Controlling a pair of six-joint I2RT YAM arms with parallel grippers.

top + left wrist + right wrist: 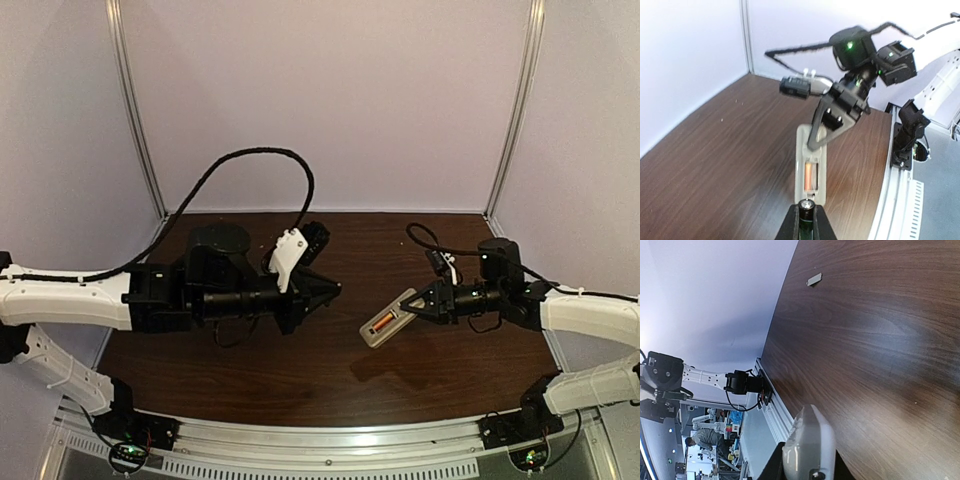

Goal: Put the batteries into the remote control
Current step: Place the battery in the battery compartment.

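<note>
The remote control (384,321) is held tilted above the table, grey back up and battery bay open. The orange battery (382,322) lies in the bay; it also shows in the left wrist view (811,176). My right gripper (412,305) is shut on the remote's right end; the remote (808,442) fills the gap between its jaws (807,467). My left gripper (330,290) is left of the remote and apart from it. In its wrist view it (807,209) is shut on the dark battery (807,207), metal end toward the remote (810,150), just short of its near end.
A small flat grey piece (814,279) lies on the brown table (330,375) away from the remote. The left arm's black cable (250,160) loops over the back. White walls close three sides; a metal rail (330,440) runs along the front edge.
</note>
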